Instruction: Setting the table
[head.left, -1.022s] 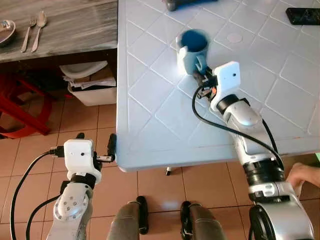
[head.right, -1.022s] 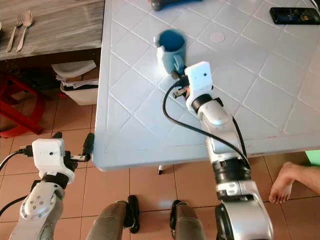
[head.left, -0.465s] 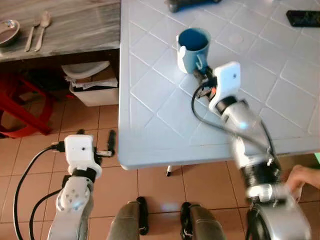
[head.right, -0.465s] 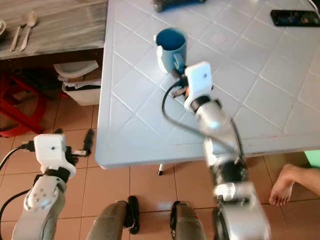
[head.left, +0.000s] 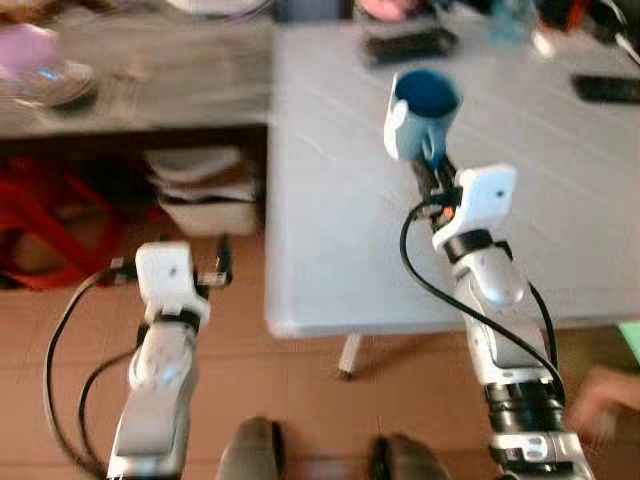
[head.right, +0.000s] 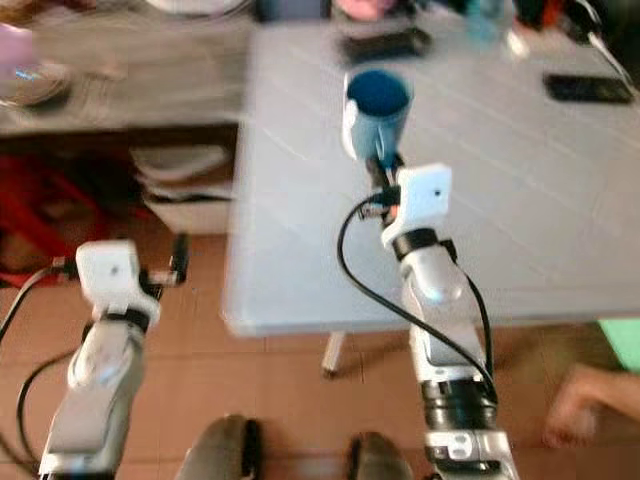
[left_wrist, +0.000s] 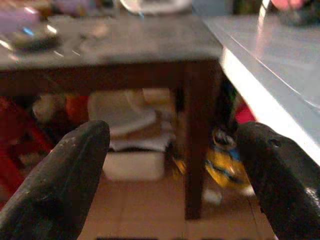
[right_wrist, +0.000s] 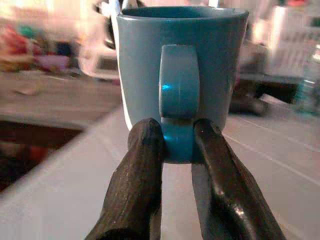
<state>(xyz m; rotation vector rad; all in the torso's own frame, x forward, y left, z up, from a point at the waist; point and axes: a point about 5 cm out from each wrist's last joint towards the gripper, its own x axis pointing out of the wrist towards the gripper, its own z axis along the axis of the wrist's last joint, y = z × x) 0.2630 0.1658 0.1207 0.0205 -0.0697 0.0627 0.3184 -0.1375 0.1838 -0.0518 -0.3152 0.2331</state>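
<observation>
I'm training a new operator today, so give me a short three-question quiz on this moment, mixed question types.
1. True or false: the right hand grips the blue mug by its handle.
2. The left hand is: A) open, beside the white table; B) shut on a fork.
3. Fill in: the mug stands ____.

Key: 1 true; 2 A; 3 upright.

Floor: you see terracotta tiles (head.left: 310, 400) with dark grout under both tables.
White table: your view has a pale plastic top (head.left: 560, 200) with a diamond pattern, blurred.
Wooden table: you find a grey-brown top (head.left: 170, 90) on your left, beside the white one.
Under it: you can see a white bin (left_wrist: 131, 145) and red chair legs (head.left: 40, 230).
</observation>
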